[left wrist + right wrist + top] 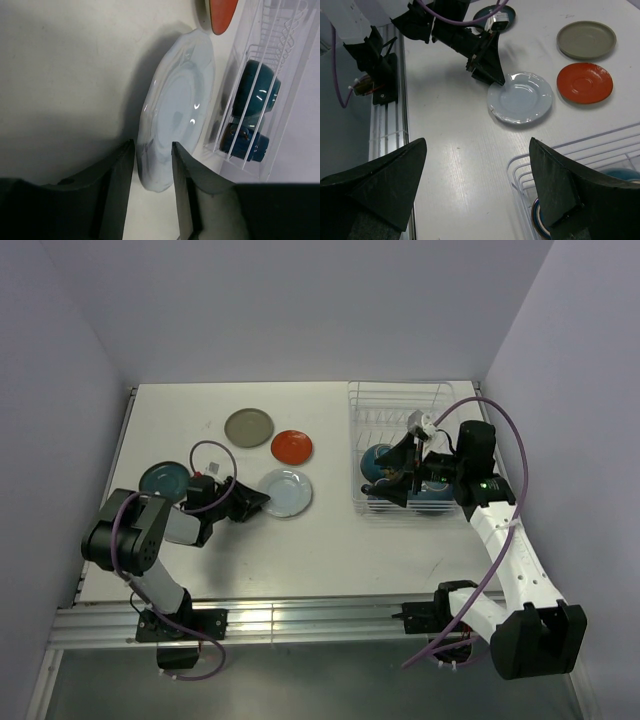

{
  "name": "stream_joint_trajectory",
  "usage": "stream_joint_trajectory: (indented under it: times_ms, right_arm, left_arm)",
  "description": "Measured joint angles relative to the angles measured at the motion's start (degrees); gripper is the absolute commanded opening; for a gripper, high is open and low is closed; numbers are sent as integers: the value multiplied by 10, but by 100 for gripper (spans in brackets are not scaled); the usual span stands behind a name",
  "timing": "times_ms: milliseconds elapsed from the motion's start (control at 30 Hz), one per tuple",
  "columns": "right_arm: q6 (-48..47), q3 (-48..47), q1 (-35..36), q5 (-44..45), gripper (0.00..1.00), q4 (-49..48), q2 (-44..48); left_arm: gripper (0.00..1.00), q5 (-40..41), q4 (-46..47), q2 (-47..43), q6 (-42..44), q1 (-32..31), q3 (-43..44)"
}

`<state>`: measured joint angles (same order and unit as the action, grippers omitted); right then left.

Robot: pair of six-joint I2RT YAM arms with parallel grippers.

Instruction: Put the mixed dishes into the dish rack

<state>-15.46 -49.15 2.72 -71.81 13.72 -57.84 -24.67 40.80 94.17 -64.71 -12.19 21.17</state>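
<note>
The pale blue-white plate point(287, 492) lies on the table. My left gripper point(260, 502) is closing, and its fingers straddle the plate's near rim point(159, 165) in the left wrist view point(152, 144). The grey-olive plate point(249, 427) and the orange-red plate point(292, 447) lie flat beyond it. The white wire dish rack point(440, 400) stands at the right and holds a teal-blue bowl point(377, 462) and a second dark blue dish point(245, 142). My right gripper point(392, 483) hangs wide open and empty over the rack's near left corner point(477, 142).
A teal saucer point(163, 480) lies by the left arm's elbow. Purple cables loop off both arms. The rack's wires point(570, 152) run just below the right fingers. Grey walls close in the table on three sides.
</note>
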Motion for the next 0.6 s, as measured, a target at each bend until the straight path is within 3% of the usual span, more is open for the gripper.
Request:
stream_joint_trajectory:
  times_ms: [167, 333, 600]
  right_arm:
    - [9, 1, -7, -9, 90, -9, 0]
    - [14, 7, -12, -14, 90, -16, 0]
    - [11, 9, -16, -14, 88, -17, 0]
  left_arm:
    - [30, -16, 76, 58, -26, 1, 3]
    - [2, -35, 145, 101, -46, 4, 0]
    - [0, -65, 250, 129, -63, 21, -43]
